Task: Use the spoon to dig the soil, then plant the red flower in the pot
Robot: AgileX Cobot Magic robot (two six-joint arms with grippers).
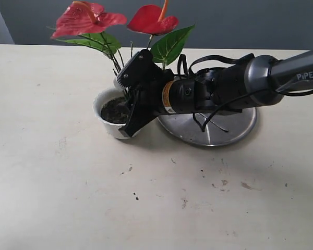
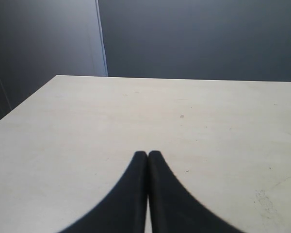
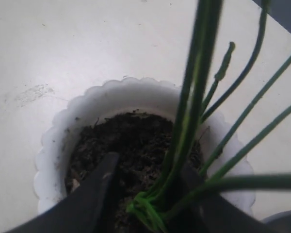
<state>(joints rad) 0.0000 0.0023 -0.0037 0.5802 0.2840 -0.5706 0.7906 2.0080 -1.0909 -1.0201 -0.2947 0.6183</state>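
The white scalloped pot (image 1: 105, 115) stands left of centre and holds dark soil (image 1: 112, 110). The red flower (image 1: 86, 19) rises from it, with two red blooms and green leaves. My right gripper (image 1: 129, 113) reaches into the pot from the right. In the right wrist view it (image 3: 150, 179) is partly closed, its fingers (image 3: 99, 187) straddling the green stems (image 3: 184, 141) over the soil (image 3: 116, 141) inside the pot (image 3: 53, 141). The stems' joined base rests on the soil. My left gripper (image 2: 147, 154) is shut and empty over bare table. I cannot make out the spoon.
A large round steel plate (image 1: 219, 130) lies right of the pot, under my right arm. Soil crumbs (image 1: 183, 200) speckle the table in front. The table's far edge (image 2: 184, 79) meets a dark wall.
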